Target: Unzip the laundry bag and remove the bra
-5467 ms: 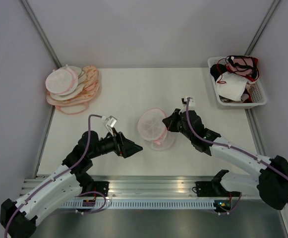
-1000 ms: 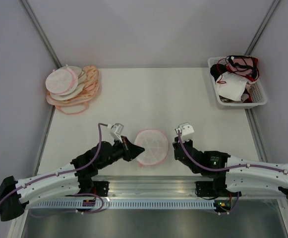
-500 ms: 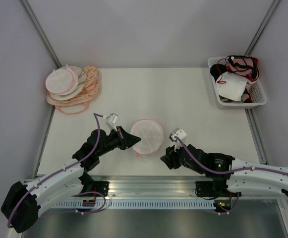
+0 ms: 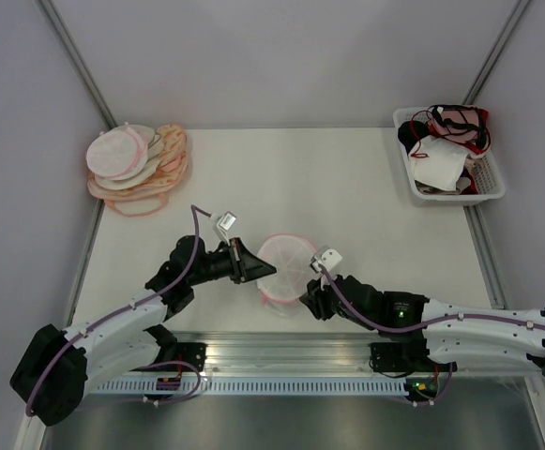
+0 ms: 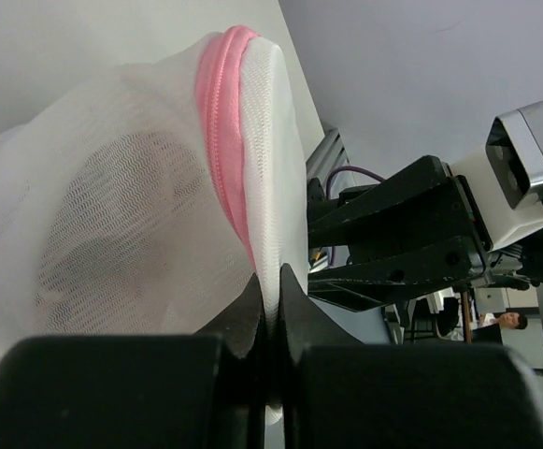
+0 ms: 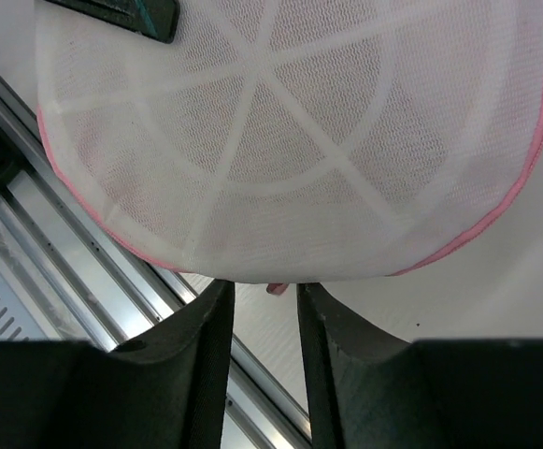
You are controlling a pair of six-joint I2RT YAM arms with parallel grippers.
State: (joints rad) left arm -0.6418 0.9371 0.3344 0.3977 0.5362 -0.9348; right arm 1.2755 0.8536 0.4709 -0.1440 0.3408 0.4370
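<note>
The laundry bag (image 4: 286,261), a round white mesh pouch with a pink zip rim, is held on edge above the table near the front. My left gripper (image 4: 264,272) is shut on its white rim (image 5: 269,271), just beside the pink zip (image 5: 222,140). My right gripper (image 4: 308,298) is at the bag's lower near edge. In the right wrist view it (image 6: 264,285) stands open under the mesh dome (image 6: 299,140), with a small pink zip tab (image 6: 278,288) between the fingertips, untouched. The bra is hidden; only a dim shadow shows through the mesh.
A pile of similar pink- and orange-rimmed pouches (image 4: 136,164) lies at the back left. A white basket (image 4: 492,187) of garments stands at the back right. The metal rail (image 4: 281,352) runs along the table's near edge, close below the bag.
The left gripper has moved a little right and shut on the bag's rim. The right gripper, shut a second ago, has opened, moved up to the bag's lower edge, and narrowed somewhat.
</note>
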